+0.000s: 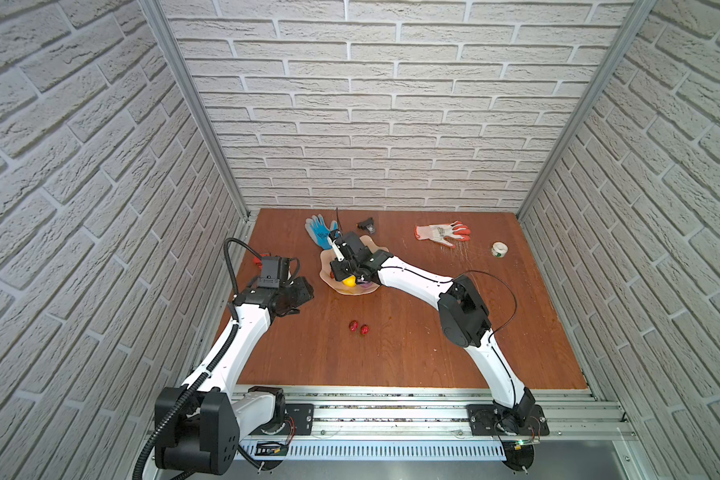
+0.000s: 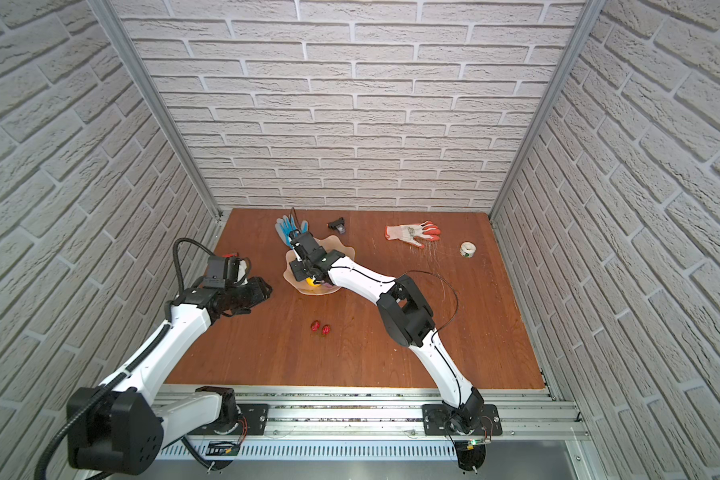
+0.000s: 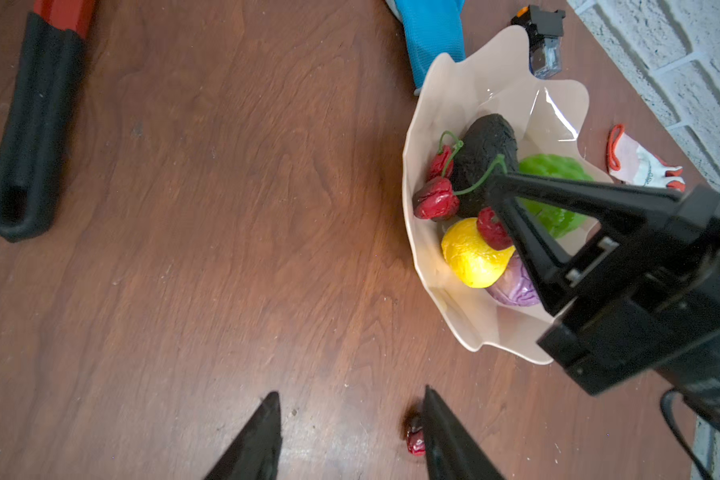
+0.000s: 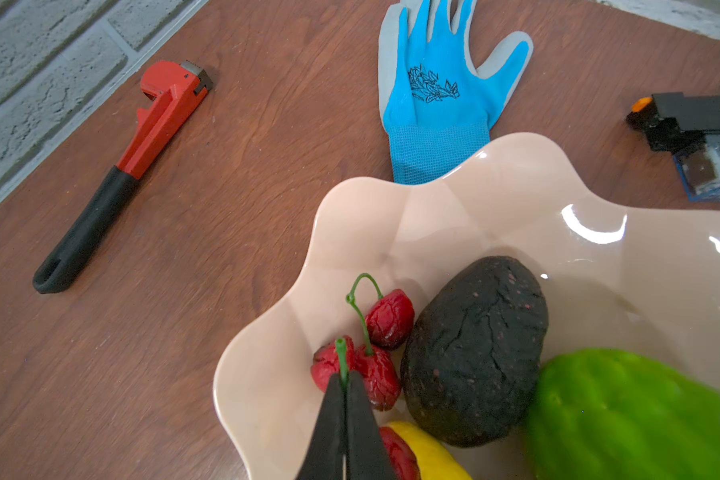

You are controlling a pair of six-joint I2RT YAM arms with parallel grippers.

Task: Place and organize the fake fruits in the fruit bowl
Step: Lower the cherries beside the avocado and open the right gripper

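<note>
R hand (image 4: 344, 384) pinched shut on berry stem (image 4: 341, 353) over bowl (image 4: 391, 216); L hand (image 3: 350, 399) part-open, empty, above table (image 3: 184, 208).

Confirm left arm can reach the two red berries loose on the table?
Probably yes: left gripper is open, only bare table lies between it and the red berries, and the right gripper is over the fruit bowl.
</note>
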